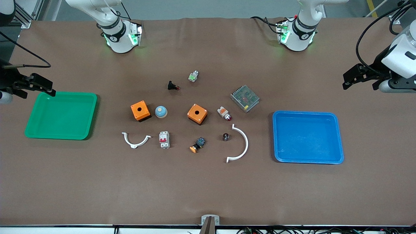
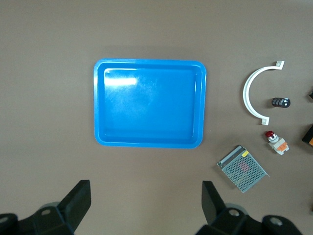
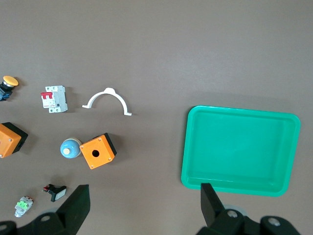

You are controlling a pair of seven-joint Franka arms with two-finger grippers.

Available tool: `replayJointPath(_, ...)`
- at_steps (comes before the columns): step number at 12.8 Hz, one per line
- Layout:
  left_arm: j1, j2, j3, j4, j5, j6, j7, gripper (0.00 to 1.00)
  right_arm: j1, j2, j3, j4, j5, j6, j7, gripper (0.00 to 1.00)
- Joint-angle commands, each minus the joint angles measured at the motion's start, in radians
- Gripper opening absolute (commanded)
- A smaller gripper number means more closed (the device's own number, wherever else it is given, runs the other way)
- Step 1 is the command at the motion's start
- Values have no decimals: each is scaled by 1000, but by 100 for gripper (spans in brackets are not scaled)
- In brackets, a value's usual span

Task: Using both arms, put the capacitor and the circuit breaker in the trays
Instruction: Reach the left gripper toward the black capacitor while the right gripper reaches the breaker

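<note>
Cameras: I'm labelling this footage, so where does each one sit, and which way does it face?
Front view: high across the table, facing both bases; left gripper and right gripper hang at the ends.
Left wrist view: looks down on the blue tray; own fingers show.
Right wrist view: looks down on the green tray, also in the front view, and circuit breaker.

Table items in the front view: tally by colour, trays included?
Orange: 2, box, box
White: 4, circuit breaker, small clip, large clip, red-tipped part
Black: 3, capacitor, red-tipped part, orange-capped part
Blue: 2, tray, dome
Green: 2, tray, small part
Grey: 1, mesh unit
Total: 14
</note>
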Motion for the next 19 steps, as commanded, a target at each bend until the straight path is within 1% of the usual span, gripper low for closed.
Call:
replayJointPath(1, 8, -5, -3, 19, 0, -29, 0, 100, 8, -28, -6, -18, -8, -2, 13, 100)
replayJointPath(4, 3, 7, -2, 19, 2, -28, 4, 100, 8, -28, -6, -18, -8, -2, 13, 100)
replayJointPath(6, -1, 61, -5, 52, 8, -28, 0, 100, 8, -28, -5, -19, -10, -4, 13, 100)
replayJointPath(7, -8, 94, -7, 52, 0, -15, -6, 100, 8, -28, -5, -19, -8, 1, 13, 100)
replayJointPath(8, -18, 145, -13, 57, 2, 15, -8, 100, 8, -27, -5, -18, -8, 10, 13, 100)
replayJointPath(10, -69, 226, -28, 57, 0, 128, -20, 100, 7, -25, -5, -19, -8, 16, 13, 100)
replayJointPath(12, -130, 329, -30, 86, -4, 222, -116, 100, 10, -14, -5, -19, -8, 16, 13, 100)
replayJointPath(14, -214, 482, -28, 205, -3, 259, -250, 100, 10, 12, -5, -19, -10, 17, 13, 100)
replayJointPath(15, -240, 559, -26, 271, -3, 293, -296, 100, 2, 22, -5, -21, -7, 17, 4, 100)
replayJointPath(16, -262, 611, -25, 304, -3, 345, -345, 100, 13, 62, -3, -13, -2, 24, 4, 100)
replayJointPath(18, -319, 680, -17, 312, -1, 443, -440, 100, 25, 120, 0, -15, 6, 21, -10, 100)
replayJointPath(19, -333, 711, -20, 319, -3, 478, -468, 100, 68, 163, 1, -16, 12, 27, -13, 100)
